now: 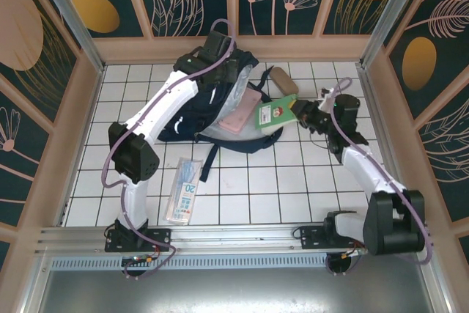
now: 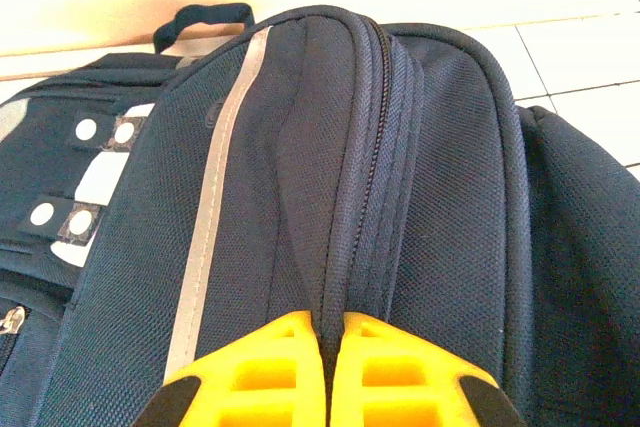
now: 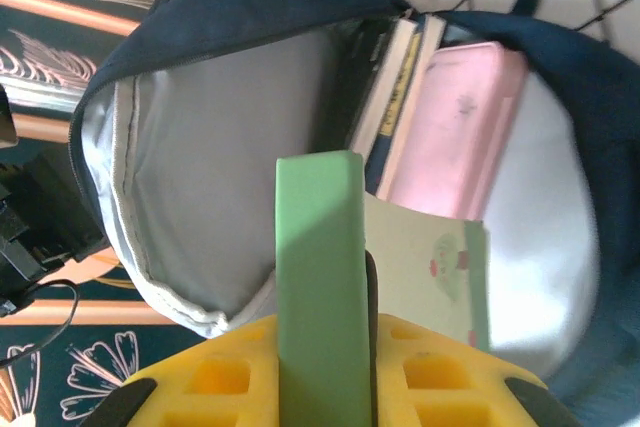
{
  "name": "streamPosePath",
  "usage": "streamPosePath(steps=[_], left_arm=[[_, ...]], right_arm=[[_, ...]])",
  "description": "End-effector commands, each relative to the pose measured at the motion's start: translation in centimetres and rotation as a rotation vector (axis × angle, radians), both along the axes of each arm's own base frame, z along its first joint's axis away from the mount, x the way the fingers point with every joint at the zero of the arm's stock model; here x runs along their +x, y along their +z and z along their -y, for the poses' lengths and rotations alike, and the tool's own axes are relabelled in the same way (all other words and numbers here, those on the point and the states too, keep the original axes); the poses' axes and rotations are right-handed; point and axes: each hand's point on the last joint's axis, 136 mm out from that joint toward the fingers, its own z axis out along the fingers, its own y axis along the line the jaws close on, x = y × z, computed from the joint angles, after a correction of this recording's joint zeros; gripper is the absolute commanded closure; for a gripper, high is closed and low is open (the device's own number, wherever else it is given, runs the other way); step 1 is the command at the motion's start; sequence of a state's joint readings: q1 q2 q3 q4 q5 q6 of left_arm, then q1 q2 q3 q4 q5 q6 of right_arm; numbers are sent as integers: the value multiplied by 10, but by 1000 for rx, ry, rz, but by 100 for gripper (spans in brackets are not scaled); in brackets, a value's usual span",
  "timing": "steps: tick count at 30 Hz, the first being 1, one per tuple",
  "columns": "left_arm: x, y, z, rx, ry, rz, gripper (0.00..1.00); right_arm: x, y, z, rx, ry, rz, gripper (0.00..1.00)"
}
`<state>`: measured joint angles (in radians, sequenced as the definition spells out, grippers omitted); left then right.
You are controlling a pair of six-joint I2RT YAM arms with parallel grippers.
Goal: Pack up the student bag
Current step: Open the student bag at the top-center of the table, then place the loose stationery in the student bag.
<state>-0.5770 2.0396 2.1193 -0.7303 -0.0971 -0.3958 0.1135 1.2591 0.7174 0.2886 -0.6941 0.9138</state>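
Right pincer clamped on green book at open mouth of student bag, far centre of tabletop. Left pincer pinches bag's top seam (propping it, apparently). Pink case, books inside; brown pouch, clear packet outside. Packing roughly midway.

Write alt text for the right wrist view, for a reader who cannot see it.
The right gripper, with its yellow fingers, holds a thin green book edge-up at the open mouth of a large navy-blue fabric backpack. Inside, against the pale grey lining, stand a flat pink case and several upright books.
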Motion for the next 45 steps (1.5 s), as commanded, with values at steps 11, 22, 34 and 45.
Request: streamPosePath(steps=[11,22,34,45], left_arm=[[10,100,-4,-280,-8,173,100],[14,115,0,-336,-24,180,100],[16,113,-2,-337,-26,169,100],[18,120,-11,-373,-18,165,100]], right_arm=[[109,39,-88,261,25,128,100],[160,8,-144,460,25,52,100],[167,-22,-155,486,9,-3,100],[173,35,-124,605,-12,134,100]])
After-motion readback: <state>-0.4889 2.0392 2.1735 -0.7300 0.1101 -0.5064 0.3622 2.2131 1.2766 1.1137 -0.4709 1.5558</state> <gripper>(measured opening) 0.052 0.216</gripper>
